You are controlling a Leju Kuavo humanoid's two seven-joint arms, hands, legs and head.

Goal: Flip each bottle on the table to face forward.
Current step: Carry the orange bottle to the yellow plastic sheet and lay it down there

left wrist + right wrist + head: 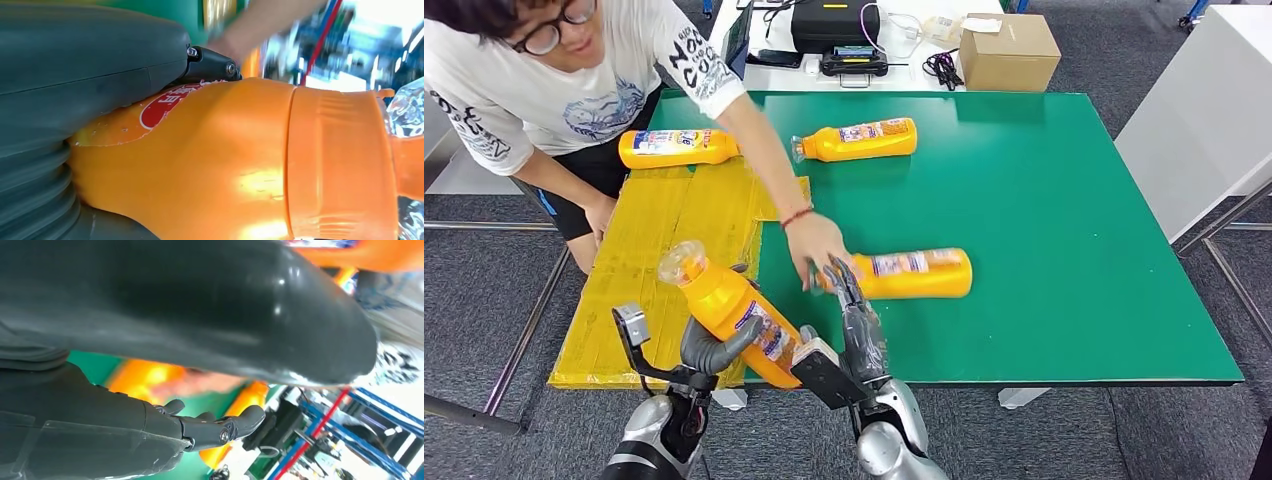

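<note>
- Gripping an orange bottle (pixel 729 310), the left hand (pixel 709 350) holds it tilted above the near edge of the green tabletop (pixel 1044 230), with the clear cap toward the person's side; the left wrist view shows the fingers wrapped around its body.
- The right hand (pixel 856 315) has its fingers stretched out and apart, holding nothing, just beside a second bottle (pixel 914 274) lying on the tabletop.
- A person's hand (pixel 814 245) rests at the cap end of this lying bottle.
- Two more bottles (pixel 859 140) (pixel 676 147) lie at the far side, one partly on yellow cardboard (pixel 674 240).
</note>
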